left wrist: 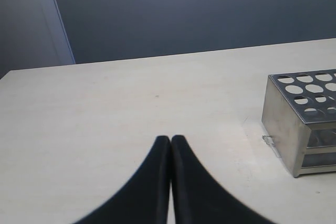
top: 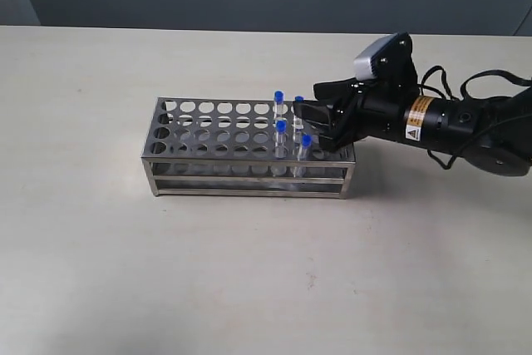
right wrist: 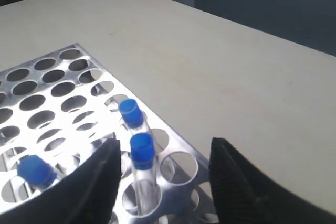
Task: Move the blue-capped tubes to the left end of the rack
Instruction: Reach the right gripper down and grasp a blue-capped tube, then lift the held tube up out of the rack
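Exterior view evidence suggests that none of the task is done yet: all four blue-capped tubes (top: 281, 127) are seen standing in holes toward the right end of the rack (top: 208, 132), and the holes at its left end are unfilled, so every tube is judged to be left to move. The right gripper (top: 314, 118) is brought in low from the right, its arm stretched nearly level over the rack's right end. In the right wrist view its fingers (right wrist: 100, 182) are spread, with the nearest tube (right wrist: 142, 150) standing between them and apparently not yet pinched. The left gripper (left wrist: 170, 142) is held over the table (left wrist: 105, 103), off the rack's left end, its fingers pressed together on nothing.
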